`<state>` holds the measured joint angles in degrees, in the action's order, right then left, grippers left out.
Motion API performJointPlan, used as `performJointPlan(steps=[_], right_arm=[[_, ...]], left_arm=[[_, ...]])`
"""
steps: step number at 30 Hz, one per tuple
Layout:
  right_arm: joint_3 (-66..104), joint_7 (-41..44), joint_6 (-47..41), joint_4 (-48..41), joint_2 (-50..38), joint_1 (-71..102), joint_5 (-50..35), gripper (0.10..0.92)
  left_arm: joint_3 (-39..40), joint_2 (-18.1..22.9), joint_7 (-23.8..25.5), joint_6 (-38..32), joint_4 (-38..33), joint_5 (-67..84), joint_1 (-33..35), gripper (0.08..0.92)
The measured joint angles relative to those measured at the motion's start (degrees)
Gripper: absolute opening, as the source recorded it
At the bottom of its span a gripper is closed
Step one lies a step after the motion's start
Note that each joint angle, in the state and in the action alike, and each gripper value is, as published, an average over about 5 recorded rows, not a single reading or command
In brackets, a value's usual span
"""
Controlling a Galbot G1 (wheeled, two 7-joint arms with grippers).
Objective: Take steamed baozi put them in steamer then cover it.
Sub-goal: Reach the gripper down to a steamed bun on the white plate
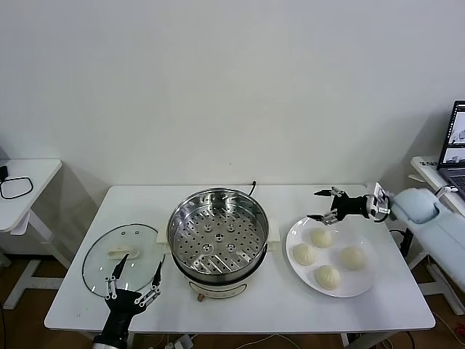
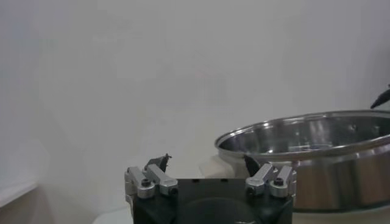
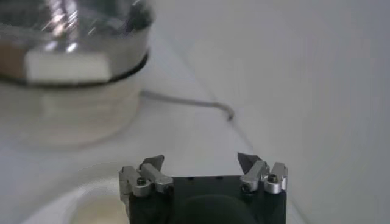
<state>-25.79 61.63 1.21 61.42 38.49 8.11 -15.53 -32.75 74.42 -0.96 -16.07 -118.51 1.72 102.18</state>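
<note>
The steamer stands mid-table, its perforated tray bare; it also shows in the left wrist view and the right wrist view. Several steamed baozi lie on a white plate to its right. The cover, a glass lid with a cream handle, lies flat to its left. My right gripper hovers open over the plate's far left edge, well above the nearest baozi, holding nothing. Above the cover's near right edge, my left gripper is open and empty.
The steamer's cord runs off behind it. A side table with a black cable loop stands at the far left. At the far right a laptop sits on another surface. The wall lies close behind the table.
</note>
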Motion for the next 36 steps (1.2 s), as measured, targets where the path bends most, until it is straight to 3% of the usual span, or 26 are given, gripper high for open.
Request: performJointPlan(steps=[6, 14, 32, 36], right_arm=[[-4.0, 6.9, 1.6, -6.0, 4.3, -4.9, 9.8, 0.823], [-6.4, 10.1, 3.4, -11.7, 9.6, -7.2, 19.0, 0.823], [-7.5, 10.6, 6.1, -17.6, 16.0, -6.7, 29.9, 0.822], [-7.6, 10.2, 6.4, -18.1, 16.7, -6.5, 31.1, 0.784]], left_arm=[[-0.4, 0.2, -0.1, 0.0, 0.5, 0.0, -0.1, 0.823], [-0.7, 0.4, -0.1, 0.2, 1.1, 0.0, -0.1, 0.823], [-1.1, 0.7, -0.1, -0.1, 1.7, 0.1, 0.0, 0.823], [-1.1, 0.7, -0.1, -0.2, 1.8, 0.1, 0.0, 0.823]])
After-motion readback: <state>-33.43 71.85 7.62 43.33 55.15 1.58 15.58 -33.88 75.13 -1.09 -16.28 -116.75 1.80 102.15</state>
